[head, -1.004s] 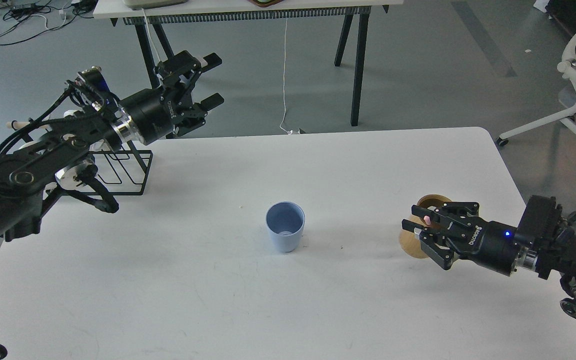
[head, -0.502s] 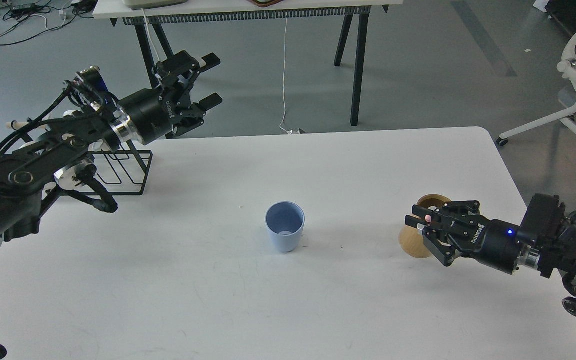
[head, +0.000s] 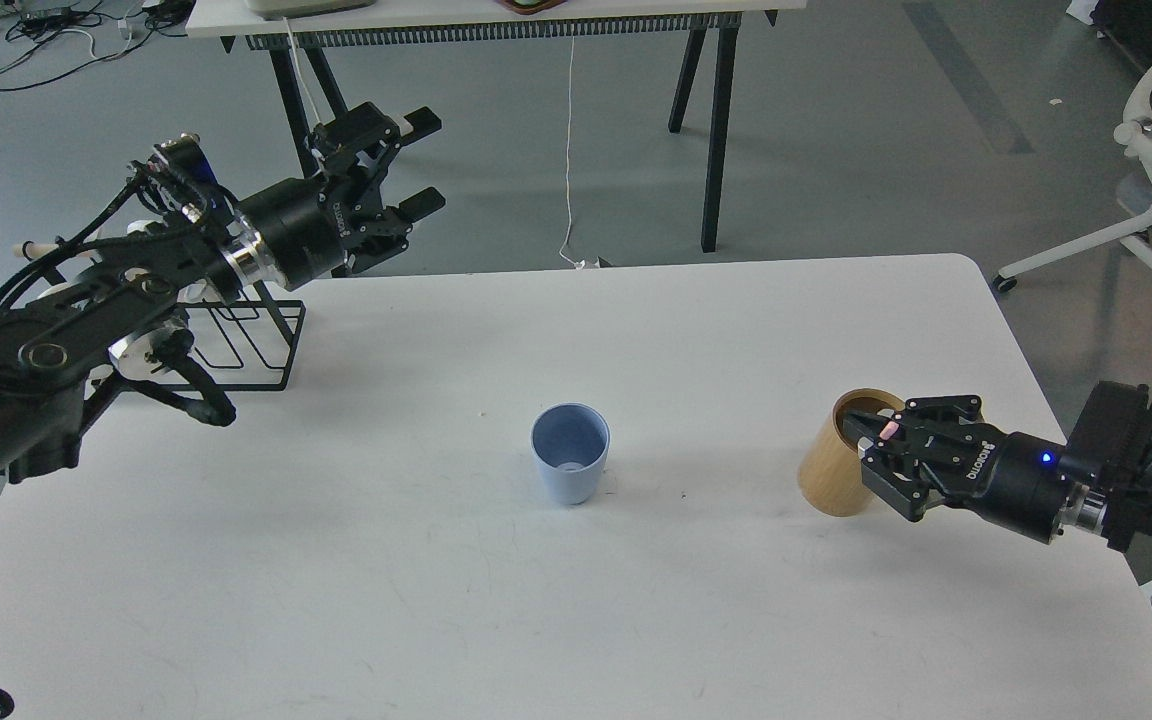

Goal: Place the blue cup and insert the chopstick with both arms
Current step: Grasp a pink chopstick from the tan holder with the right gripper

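Note:
The blue cup (head: 571,466) stands upright and empty near the middle of the white table (head: 636,600). At the right, a tan wooden holder (head: 829,472) stands on the table. My right gripper (head: 884,438) sits at the holder's rim, shut on the pink tip of the chopstick (head: 890,430). The remainder of the chopstick is hidden. My left gripper (head: 424,163) hangs open and empty above the table's far left edge, well away from the cup.
A black wire rack (head: 256,345) stands at the table's far left, under my left arm. Behind the table are a second table's legs (head: 718,120) and a hanging cable. A white chair (head: 1151,190) stands at the right.
My right gripper has drawn back to the right over the holder and its fingers have shut on the pink tip. The left arm and the cup have stayed put.

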